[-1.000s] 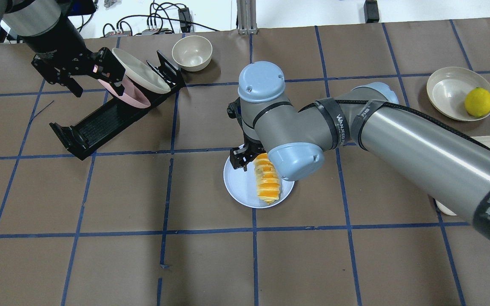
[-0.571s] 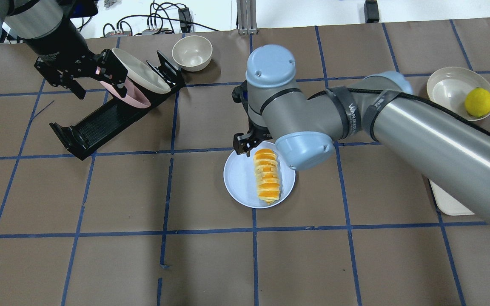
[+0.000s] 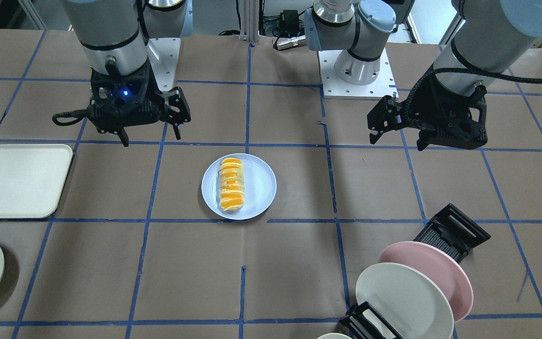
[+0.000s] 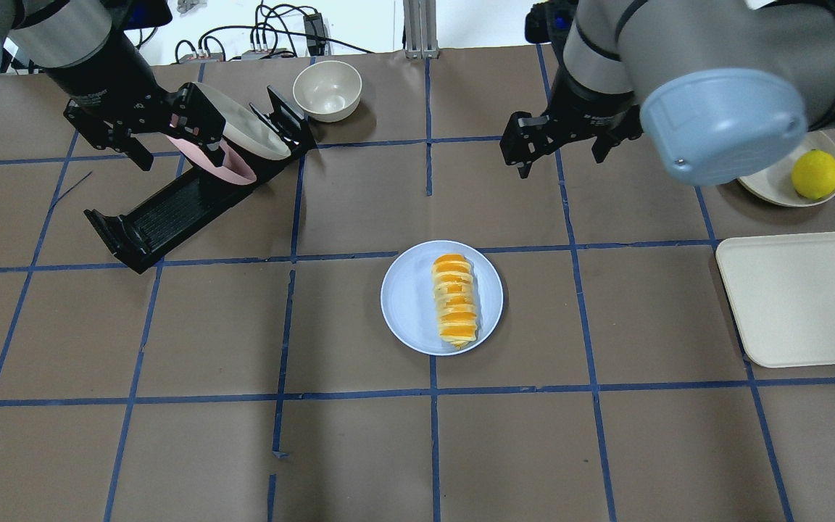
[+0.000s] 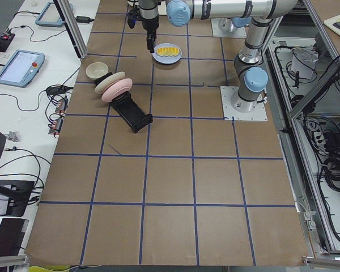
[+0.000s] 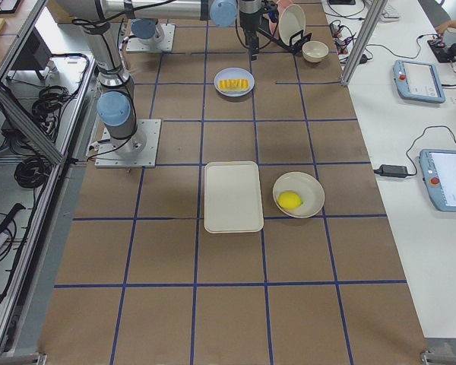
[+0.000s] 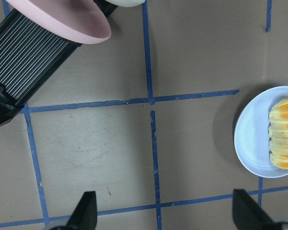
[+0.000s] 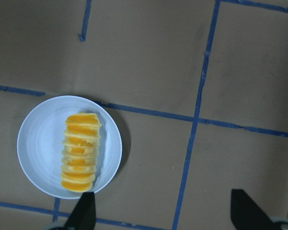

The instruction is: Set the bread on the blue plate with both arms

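The bread [image 4: 454,299], striped orange and pale yellow, lies lengthwise on the blue plate [image 4: 406,304] near the table's middle. It also shows in the front view, bread [image 3: 231,183] on plate [image 3: 260,186]. My right gripper [image 4: 559,156] is open and empty, raised well beyond the plate on its far right; its wrist view shows the bread [image 8: 79,152] on the plate [image 8: 38,148] below. My left gripper [image 4: 175,156] is open and empty, hovering over bare table beside the dish rack at far left. Its wrist view shows the plate [image 7: 252,139] at the right edge.
A black dish rack [image 4: 171,210] holds a pink plate [image 4: 225,168] and a cream plate [image 4: 243,130]. A cream bowl [image 4: 327,88] stands behind it. A lemon [image 4: 816,174] sits in a cream dish at far right, with a cream tray [image 4: 802,297] nearer.
My right gripper has lifted off the plate and moved back and to the right, leaving the bread lying on the plate. The left arm has hardly moved.
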{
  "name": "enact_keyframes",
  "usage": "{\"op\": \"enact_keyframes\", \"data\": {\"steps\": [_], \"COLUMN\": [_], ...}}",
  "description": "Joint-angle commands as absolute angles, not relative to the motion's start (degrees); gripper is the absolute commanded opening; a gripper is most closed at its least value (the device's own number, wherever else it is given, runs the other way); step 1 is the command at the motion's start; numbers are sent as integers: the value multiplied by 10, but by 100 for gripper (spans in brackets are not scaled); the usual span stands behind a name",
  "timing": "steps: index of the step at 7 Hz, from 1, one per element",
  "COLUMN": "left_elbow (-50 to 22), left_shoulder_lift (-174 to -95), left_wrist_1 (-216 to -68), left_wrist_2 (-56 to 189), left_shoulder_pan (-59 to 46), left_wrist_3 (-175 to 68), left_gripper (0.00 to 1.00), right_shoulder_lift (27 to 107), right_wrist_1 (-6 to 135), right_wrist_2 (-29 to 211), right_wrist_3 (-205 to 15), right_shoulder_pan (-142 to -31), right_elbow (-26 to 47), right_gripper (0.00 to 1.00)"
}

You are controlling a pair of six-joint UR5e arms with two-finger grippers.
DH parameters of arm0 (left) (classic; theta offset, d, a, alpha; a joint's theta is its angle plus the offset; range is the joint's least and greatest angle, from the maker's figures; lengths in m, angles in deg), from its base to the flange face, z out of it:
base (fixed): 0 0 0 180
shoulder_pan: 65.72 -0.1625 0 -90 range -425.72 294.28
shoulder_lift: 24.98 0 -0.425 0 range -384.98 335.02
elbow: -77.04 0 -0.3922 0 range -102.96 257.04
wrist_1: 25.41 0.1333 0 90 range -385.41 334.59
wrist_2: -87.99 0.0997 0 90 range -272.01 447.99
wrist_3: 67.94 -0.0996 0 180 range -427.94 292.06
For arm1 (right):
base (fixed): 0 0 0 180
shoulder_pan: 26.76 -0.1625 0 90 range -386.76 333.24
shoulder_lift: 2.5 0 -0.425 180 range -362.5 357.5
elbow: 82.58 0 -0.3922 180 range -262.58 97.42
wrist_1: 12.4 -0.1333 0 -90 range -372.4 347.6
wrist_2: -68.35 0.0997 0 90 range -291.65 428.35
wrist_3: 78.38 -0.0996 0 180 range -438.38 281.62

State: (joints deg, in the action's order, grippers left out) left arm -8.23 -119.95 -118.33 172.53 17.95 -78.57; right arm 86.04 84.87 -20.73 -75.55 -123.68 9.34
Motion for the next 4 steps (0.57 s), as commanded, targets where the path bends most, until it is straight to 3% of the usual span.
{"op": "enact_keyframes", "data": {"steps": [1,4], "left_elbow": [-73,-73], "left_shoulder_lift": [-1203,-1203], "left_wrist_1": [-1187,-1188], "left_wrist_2": [1720,1717], "left_shoulder_pan": [181,181], "left_wrist_3": [-783,-789], "left_gripper": [100,100], "right_shoulder_lift": [885,906], "right_wrist_1": [784,758], "right_wrist_2": [-209,-212], "right_wrist_3": [-752,-754], "right_shoulder_pan": [-1213,-1195], "right_elbow": [88,92], "right_gripper": [100,100]}}
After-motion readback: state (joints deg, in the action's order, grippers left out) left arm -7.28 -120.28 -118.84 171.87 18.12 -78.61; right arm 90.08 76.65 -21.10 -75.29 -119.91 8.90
